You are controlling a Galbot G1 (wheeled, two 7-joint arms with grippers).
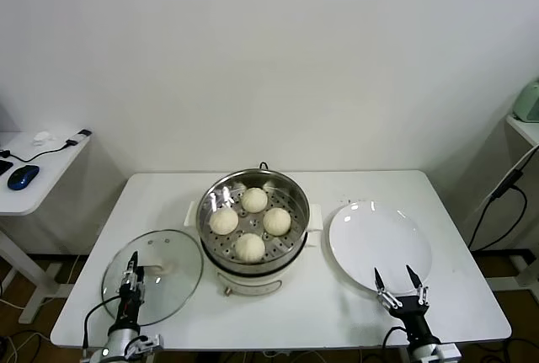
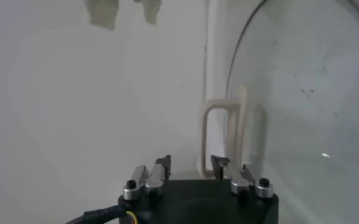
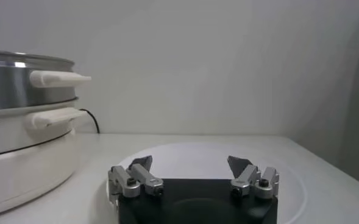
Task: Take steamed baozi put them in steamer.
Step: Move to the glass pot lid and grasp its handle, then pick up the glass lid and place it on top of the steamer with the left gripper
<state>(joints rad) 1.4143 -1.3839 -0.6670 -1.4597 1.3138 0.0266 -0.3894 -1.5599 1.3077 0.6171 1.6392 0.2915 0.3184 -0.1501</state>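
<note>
Now all four steamed baozi (image 1: 250,222) sit inside the steamer (image 1: 290,241), which stands in the middle of the white table (image 1: 472,296). Looking down at the holey tray, one bun is at 12 o'clock, one at 3 o'clock, one at 6 o'clock and one at 9 o'clock, close together in a ring. The round glass lid (image 1: 181,283) lies flat on the table at about 8 o'clock from the steamer, just beside it. My left pincer (image 1: 132,276) is low over the near part of that lid. In my left wrist view, its two tips (image 2: 163,165) point at the pale loop handle (image 2: 219,137) of the lid, with a gap between them, and I see nothing held. The tips are partly closed, so I call them open but not wide. The flat white plate (image 1: 354,237) lies at 3 o'clock from the steamer, near it but not touching. My right pincer (image 1: 397,282) is at the near edge of that plate, at its 6 o'clock. Its two fingers (image 3: 141,165) are spread wide apart and hold nothing. From my right wrist view I see the steamer's shiny side and its cream handles (image 3: 56,78) off to one side.
</note>
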